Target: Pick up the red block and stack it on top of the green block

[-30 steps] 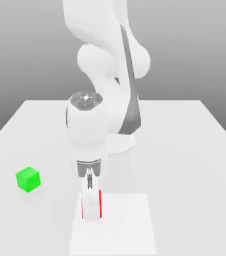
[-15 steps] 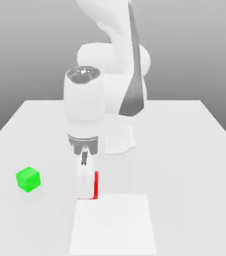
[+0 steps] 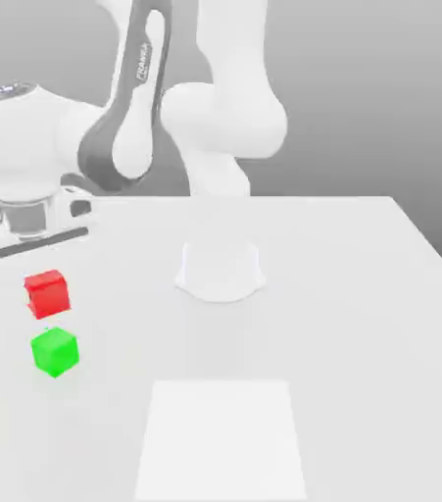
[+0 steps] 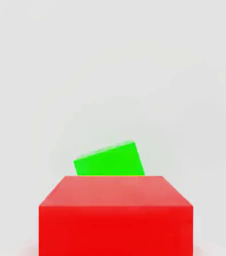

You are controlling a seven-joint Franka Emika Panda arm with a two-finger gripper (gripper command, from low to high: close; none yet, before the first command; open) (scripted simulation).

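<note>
Across the exterior view I see the white table (image 3: 362, 294) running wide and pale, and on it a lighter square patch (image 3: 221, 436) near the front edge. The arm (image 3: 146, 108) swings out from its round base (image 3: 221, 270) toward the exterior view's left, its wrist hanging over that side of the table. Below the wrist I find the red block (image 3: 47, 293), raised off the table surface and sitting just above the green block (image 3: 55, 351), a little toward the exterior view's left of it; a thin gap shows between the two, so they are apart. The green block rests on the table, turned slightly. From the hand view I look down past the red block (image 4: 116, 215), which is close to the camera, and the green block (image 4: 109, 160) peeks out beyond its far edge, skewed against it. I cannot tell how the gripper's fingers stand.
</note>
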